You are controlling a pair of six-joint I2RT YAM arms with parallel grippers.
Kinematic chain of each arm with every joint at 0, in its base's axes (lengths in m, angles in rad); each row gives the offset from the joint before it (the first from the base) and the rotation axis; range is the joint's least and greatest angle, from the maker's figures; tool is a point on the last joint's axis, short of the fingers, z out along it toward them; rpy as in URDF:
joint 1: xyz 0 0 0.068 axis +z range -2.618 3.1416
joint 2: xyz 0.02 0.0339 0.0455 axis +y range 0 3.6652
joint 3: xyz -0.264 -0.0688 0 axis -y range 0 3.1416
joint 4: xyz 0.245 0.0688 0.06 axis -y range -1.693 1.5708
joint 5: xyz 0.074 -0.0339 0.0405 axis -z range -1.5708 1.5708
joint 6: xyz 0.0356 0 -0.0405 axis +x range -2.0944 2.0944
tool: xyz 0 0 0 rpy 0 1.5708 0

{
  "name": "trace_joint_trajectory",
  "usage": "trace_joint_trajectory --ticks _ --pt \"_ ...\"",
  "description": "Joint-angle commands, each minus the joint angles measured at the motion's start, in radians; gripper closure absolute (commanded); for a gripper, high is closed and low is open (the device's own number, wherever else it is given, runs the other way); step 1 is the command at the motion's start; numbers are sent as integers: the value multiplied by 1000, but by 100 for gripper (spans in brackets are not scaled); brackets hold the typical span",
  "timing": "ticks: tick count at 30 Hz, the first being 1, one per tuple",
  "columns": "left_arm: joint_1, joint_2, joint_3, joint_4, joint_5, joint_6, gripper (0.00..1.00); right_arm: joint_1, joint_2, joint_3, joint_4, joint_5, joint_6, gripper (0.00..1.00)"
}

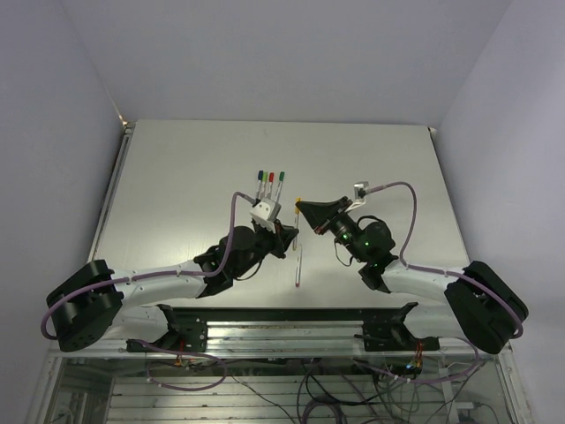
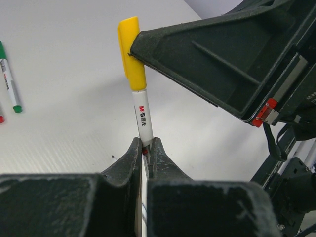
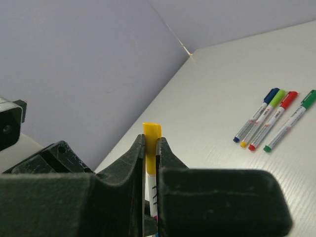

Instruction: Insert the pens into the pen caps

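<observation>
Right wrist view: my right tool (image 3: 151, 144) holds yellow cap (image 3: 151, 131); pen (image 3: 153, 195) below it runs off bottom edge. Left wrist view: pen's lower end buried in my left tool (image 2: 146, 148); green pen (image 2: 9, 81) cut by left edge, red tip (image 2: 1, 119) barely in frame. Top view: loose pen (image 1: 300, 263) on counter (image 1: 177, 177), tip colour too small to read.
</observation>
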Motion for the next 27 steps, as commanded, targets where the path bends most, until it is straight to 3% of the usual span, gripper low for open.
trace_joint_trajectory --ticks 1,13,23,27 --pt "29 -38 106 240 -38 47 93 72 11 12 -338 -49 -52 100" --pt "76 -59 126 233 -25 61 93 123 89 67 -518 39 -81 100" --pt "89 -46 132 159 -34 42 93 143 110 134 -559 62 -105 100" --pt "88 -7 147 48 -40 40 93 143 75 195 -615 122 -135 88"
